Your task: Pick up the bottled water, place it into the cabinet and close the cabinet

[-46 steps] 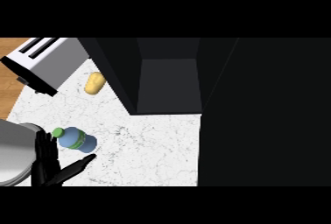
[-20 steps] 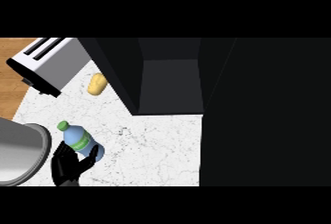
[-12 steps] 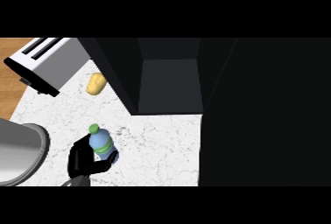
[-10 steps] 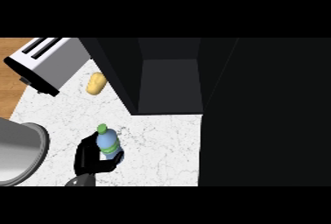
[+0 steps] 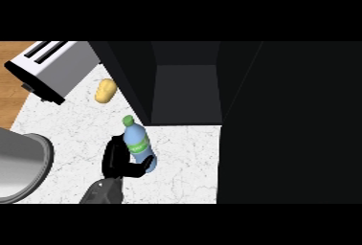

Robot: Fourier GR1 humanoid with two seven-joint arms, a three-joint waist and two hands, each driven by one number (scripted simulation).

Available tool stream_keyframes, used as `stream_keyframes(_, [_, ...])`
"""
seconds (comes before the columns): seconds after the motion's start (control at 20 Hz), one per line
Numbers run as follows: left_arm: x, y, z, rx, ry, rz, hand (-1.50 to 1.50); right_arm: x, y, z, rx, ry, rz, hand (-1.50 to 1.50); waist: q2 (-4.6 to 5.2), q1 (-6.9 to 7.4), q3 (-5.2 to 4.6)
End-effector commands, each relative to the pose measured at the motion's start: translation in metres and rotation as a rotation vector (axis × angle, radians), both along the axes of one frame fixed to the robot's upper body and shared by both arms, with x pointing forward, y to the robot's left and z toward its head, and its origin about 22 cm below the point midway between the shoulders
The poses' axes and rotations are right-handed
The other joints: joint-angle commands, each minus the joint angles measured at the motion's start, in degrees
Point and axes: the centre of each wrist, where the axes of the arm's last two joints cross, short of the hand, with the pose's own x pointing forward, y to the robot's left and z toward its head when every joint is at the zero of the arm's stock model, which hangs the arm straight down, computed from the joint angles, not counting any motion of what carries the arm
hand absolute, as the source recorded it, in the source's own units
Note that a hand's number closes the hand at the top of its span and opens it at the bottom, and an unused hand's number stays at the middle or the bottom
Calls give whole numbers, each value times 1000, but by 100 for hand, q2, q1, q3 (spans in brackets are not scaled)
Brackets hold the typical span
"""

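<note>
Marble counter (toaster; bread roll)

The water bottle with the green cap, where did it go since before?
The left hand, curled round the blue plastic water bottle, carried it right, toward the open black cabinet. The silver toaster and yellow bread roll stayed put.

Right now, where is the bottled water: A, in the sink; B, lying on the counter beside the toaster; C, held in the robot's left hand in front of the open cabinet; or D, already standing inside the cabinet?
C: the left hand is curled round the bottled water, with its green cap pointing toward the open cabinet; it is not yet inside.
</note>
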Motion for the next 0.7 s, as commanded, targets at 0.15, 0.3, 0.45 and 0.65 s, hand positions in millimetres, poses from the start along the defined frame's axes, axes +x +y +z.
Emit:
stream_keyframes(0.15, [22, -41, 50, 19, -15, -55, 150, -5, -4, 28, 50, -47, 3, -150, 3, 26, -2])
stream_keyframes(0.3, [32, -62, 71, 142, -95, -22, 150, -5, -11, 18, 25, -41, 9, -150, 1, 12, 1])
stream_keyframes(0.45, [55, -80, 101, 177, -85, -23, 150, -5, -7, 18, 45, -49, -6, -150, 11, -41, -2])
stream_keyframes(0.65, [73, -106, 129, 191, -75, -23, 150, -2, -1, 23, 29, -58, -2, -150, 31, -96, -8])
